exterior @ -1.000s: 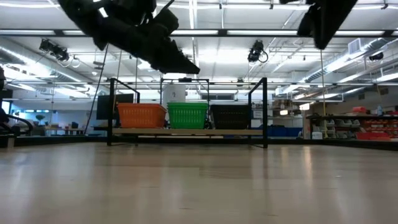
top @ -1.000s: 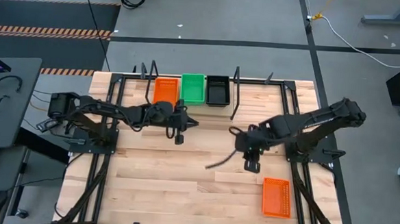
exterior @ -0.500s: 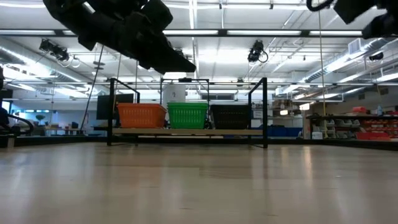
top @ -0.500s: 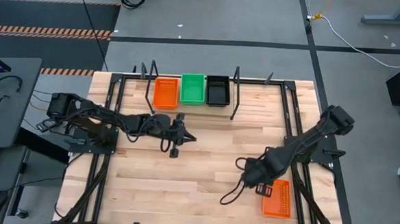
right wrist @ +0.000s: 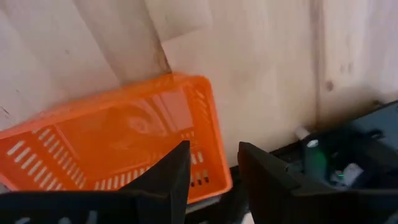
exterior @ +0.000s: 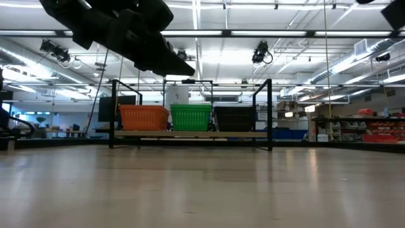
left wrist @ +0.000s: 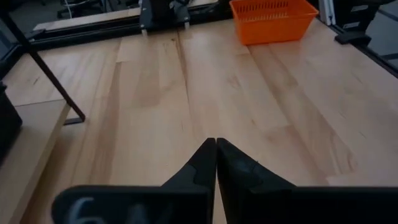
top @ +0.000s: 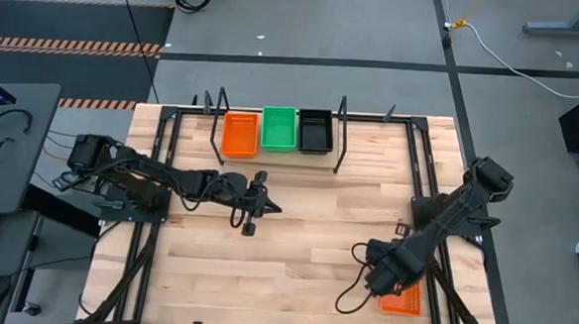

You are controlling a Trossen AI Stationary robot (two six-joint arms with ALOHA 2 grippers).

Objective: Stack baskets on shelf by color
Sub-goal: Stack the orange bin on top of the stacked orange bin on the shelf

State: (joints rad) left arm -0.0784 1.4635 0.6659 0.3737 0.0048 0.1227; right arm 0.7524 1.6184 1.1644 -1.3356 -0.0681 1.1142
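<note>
Orange, green, black baskets (top: 279, 130) lined on shelf (top: 339, 135). Loose orange basket (right wrist: 118, 149) on table, below parted jaws of right gripper (right wrist: 211, 165). Left gripper (left wrist: 216, 163) closed, empty, mid-table.

left arm: stretched out low from left mount toward centre, wrist roughly level
left tool (left wrist: 216, 163): fingers pressed together, nothing between them, hanging above mid-area
right arm: folded down from right mount toward near right corner, cable loop trailing
right tool (right wrist: 213, 168): pointing down, fingers parted with a gap, gripping nothing
</note>
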